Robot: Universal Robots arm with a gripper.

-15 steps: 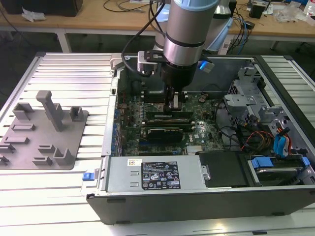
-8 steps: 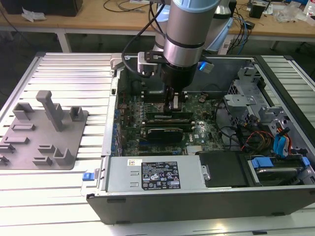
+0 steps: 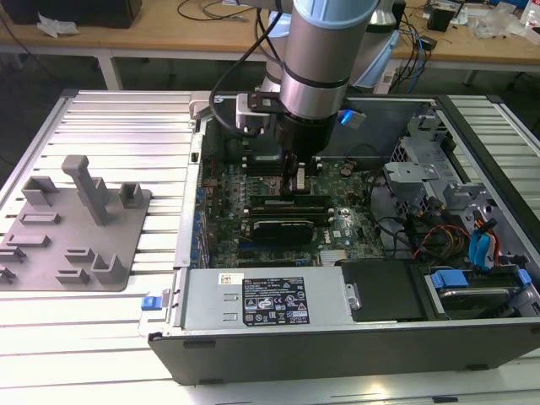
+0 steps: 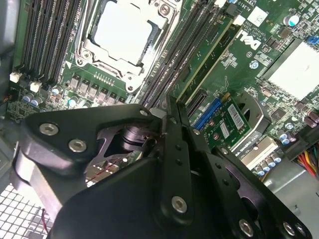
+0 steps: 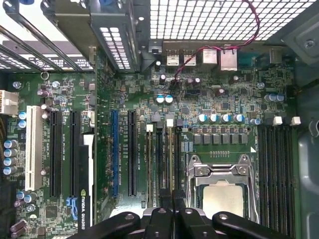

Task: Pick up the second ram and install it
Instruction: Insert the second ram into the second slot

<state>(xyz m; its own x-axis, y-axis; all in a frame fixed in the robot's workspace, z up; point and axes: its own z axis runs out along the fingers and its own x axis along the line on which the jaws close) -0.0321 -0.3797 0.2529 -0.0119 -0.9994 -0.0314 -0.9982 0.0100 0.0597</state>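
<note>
Hand (image 4: pixel 171 105) fingers drawn together, low over the motherboard (image 5: pixel 224 102) slots | second ram (image 4: pixel 212 52), by my read, stands in the slot beside the processor socket (image 4: pixel 122 35) | step: seating | calls for a square, straight-down press

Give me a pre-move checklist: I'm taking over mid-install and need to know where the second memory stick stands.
1. Fingers shut: ok.
2. Gripper over the memory slots beside the processor: ok.
3. Memory stick off the tray, inside the case: ok.
4. Fingers actually clamping the stick: cannot tell; its green edge runs from their tips.
5. Stick fully seated, clips latched: cannot tell.
6. Red wires apart from the gripper: ok.
</note>
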